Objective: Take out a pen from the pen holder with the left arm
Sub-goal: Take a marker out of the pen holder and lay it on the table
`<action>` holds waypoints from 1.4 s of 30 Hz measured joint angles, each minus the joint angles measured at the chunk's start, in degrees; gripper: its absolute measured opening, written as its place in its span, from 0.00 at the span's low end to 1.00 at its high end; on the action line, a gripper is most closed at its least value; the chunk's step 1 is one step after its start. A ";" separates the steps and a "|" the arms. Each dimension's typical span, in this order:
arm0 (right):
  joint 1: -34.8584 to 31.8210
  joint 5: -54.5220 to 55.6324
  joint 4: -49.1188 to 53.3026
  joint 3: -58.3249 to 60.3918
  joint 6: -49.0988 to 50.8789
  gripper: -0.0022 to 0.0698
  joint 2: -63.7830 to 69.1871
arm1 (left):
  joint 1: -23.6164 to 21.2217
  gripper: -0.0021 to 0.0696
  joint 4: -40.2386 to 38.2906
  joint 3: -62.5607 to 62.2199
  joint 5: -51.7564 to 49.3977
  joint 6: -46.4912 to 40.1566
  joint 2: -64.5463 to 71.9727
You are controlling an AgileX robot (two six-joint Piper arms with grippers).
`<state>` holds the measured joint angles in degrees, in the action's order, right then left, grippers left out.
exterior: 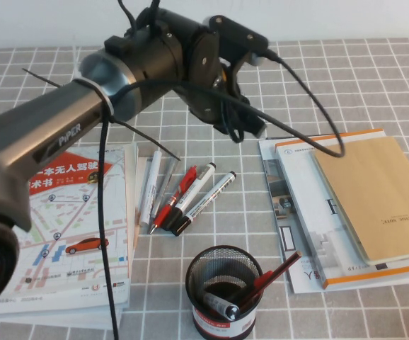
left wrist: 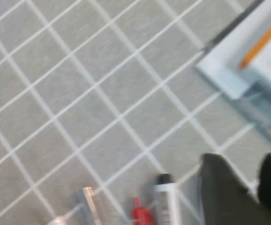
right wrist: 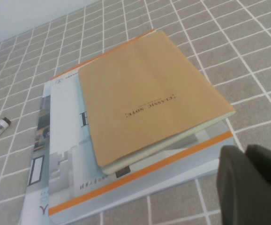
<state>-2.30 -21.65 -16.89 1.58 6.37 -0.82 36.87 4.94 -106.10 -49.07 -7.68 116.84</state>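
Note:
A black mesh pen holder (exterior: 223, 290) stands near the front edge with a red pen (exterior: 275, 273) and a dark marker (exterior: 222, 306) leaning inside. Several pens lie in a row behind it: a white pen (exterior: 150, 188), a red pen (exterior: 176, 195) and two white markers (exterior: 204, 193). My left gripper (exterior: 250, 131) hangs above the tiles just beyond that row. In the left wrist view its fingers (left wrist: 220, 187) stand slightly apart around a narrow gap (left wrist: 253, 187), empty; a marker (left wrist: 166, 201) and the red pen (left wrist: 140, 213) lie beside them. My right gripper (right wrist: 244, 152) is shut and empty, low beside the books.
A map booklet (exterior: 77, 234) lies on the left under my left arm. On the right a stack of books (exterior: 332, 219) is topped by a tan notebook (exterior: 374, 198) (right wrist: 149, 93). The surface is a grey tiled cloth (exterior: 374, 78).

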 joint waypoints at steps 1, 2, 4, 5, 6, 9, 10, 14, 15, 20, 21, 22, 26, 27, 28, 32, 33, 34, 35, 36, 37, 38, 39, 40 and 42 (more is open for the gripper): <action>0.00 0.00 0.00 0.00 0.00 0.01 0.00 | 0.67 0.18 -0.14 0.00 -0.33 -0.34 -0.45; 0.00 0.00 0.00 0.00 0.00 0.01 0.00 | 1.24 0.13 -0.85 0.00 -0.92 -1.08 -0.76; 0.00 0.00 0.00 0.00 0.00 0.01 0.00 | 2.16 0.07 -2.42 0.00 -1.98 -2.55 -1.01; 0.00 0.00 0.00 0.00 0.00 0.01 0.00 | 2.64 0.06 -3.23 0.00 -2.68 -3.10 -1.01; 0.00 0.00 0.00 0.00 0.00 0.01 0.00 | 3.02 0.05 -3.47 0.00 -3.48 -3.48 -1.01; 0.00 0.00 0.00 0.00 0.00 0.01 0.00 | 3.52 0.03 -2.74 0.00 -4.84 -4.06 -1.26; 0.00 0.00 0.00 0.00 0.00 0.01 0.00 | 3.82 0.03 -1.81 0.00 -4.96 -4.06 -1.67; 0.00 0.00 0.00 0.00 0.00 0.01 0.00 | 5.17 0.03 1.69 0.33 -4.70 -2.40 -5.03; 0.00 0.00 0.00 0.00 0.00 0.01 0.00 | 5.45 0.03 1.69 0.33 -4.84 -2.10 -5.97; 0.00 0.00 0.00 0.00 0.00 0.01 0.00 | 5.97 0.03 -1.52 1.32 -9.79 -1.71 -7.82; 0.00 0.00 0.00 0.00 0.00 0.01 0.00 | 5.97 0.03 -1.79 2.33 -10.44 -1.71 -7.97; 0.00 0.00 0.00 0.00 0.00 0.01 0.00 | 6.09 0.03 -1.78 3.59 -10.49 -1.71 -8.10; 0.00 0.00 0.00 0.00 0.00 0.01 0.00 | 7.08 0.03 1.29 9.71 -7.40 -0.53 -11.70; 0.00 0.00 0.00 0.00 0.00 0.01 0.00 | 7.54 0.03 2.42 11.19 -5.74 0.69 -13.24; 0.00 0.00 0.00 0.00 0.00 0.01 0.00 | 8.07 0.03 4.06 13.60 -3.01 2.90 -16.01; 0.00 0.00 0.00 0.00 0.00 0.01 0.00 | 9.25 0.03 6.85 23.56 7.00 9.35 -27.27; 0.00 0.00 0.00 0.00 0.00 0.01 0.00 | 9.34 0.03 7.08 27.04 9.59 10.69 -30.45; 0.00 0.00 0.00 0.00 0.00 0.01 0.00 | 9.38 0.03 7.18 30.66 11.88 11.83 -33.60; 0.00 0.00 0.00 0.00 0.00 0.01 0.00 | 9.38 0.03 7.29 34.28 13.37 12.55 -36.03; 0.00 0.00 0.00 0.00 0.00 0.01 0.00 | 9.38 0.03 7.42 37.06 14.58 13.20 -38.98; 0.00 0.00 0.00 0.00 0.00 0.01 0.00 | 9.38 0.03 7.51 39.66 15.39 13.87 -40.69; 0.00 0.00 0.00 0.00 0.00 0.01 0.00 | 9.38 0.03 7.62 42.62 15.65 14.60 -43.42; 0.00 0.00 0.00 0.00 0.00 0.01 0.00 | 9.38 0.03 7.54 44.75 15.78 15.10 -45.48; 0.00 0.00 0.00 0.00 0.00 0.01 0.00 | 9.38 0.03 7.54 47.61 15.78 15.91 -48.48; 0.00 0.00 0.00 0.00 0.00 0.01 0.00 | 9.38 0.03 7.54 51.57 15.09 17.59 -53.13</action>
<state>-2.30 -21.65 -16.89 1.58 6.37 -0.82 46.25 12.48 -54.53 -33.98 9.91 63.71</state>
